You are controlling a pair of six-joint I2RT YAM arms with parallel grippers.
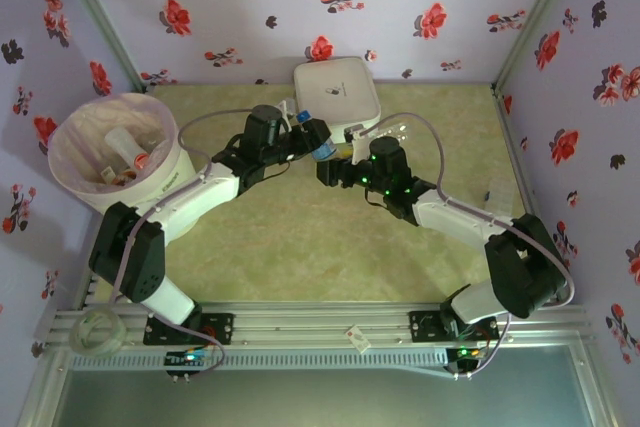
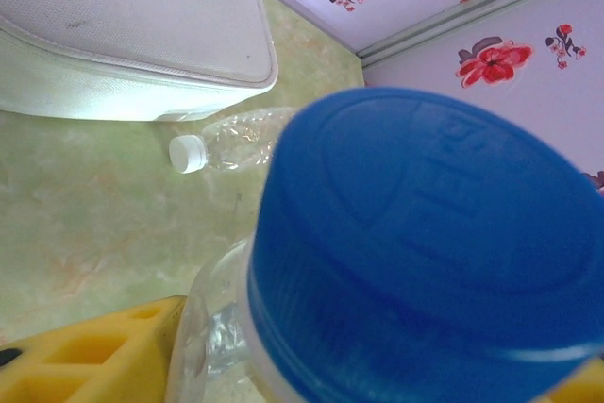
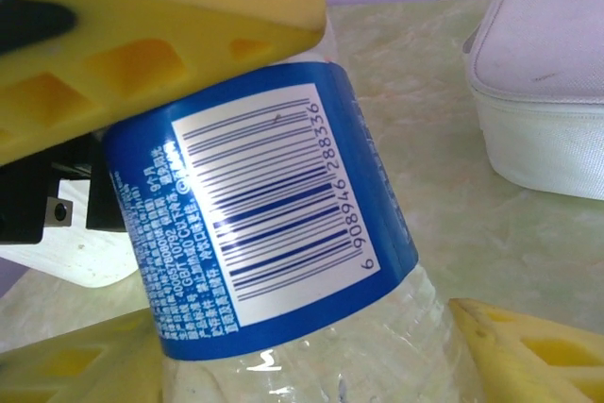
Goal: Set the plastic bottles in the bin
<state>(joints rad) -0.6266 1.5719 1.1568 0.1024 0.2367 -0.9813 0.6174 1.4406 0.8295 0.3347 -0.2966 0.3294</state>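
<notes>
- overhead, the bin (image 1: 115, 152), a white bucket lined with a pale pink bag, stands at the far left of the table (image 1: 300, 237); several plastic bottles (image 1: 118, 159) lie heaped inside it, one red cap (image 1: 140, 160) showing among them.
- mid-table, the two arms meet just in front of a flat white box (image 1: 337, 92), with a blue-capped bottle (image 1: 323, 150) between them, well apart from the bin.
- left end effector (image 1: 312, 137): its wrist camera looks straight onto the bottle's blue cap (image 2: 425, 233), and a yellow finger (image 2: 94, 356) sits against the clear shoulder; a finger lies on each side of the bottle, but whether they are clamped on it cannot be told.
- right end effector (image 1: 340, 154): its yellow fingers (image 3: 528, 346) flank the bottle's clear body below the blue barcode label (image 3: 264, 233), close beside it; a firm grip cannot be told here either.
- a second bottle (image 2: 236, 143), clear with a white cap, lies on its side on the table just beside the white box's near edge.
</notes>
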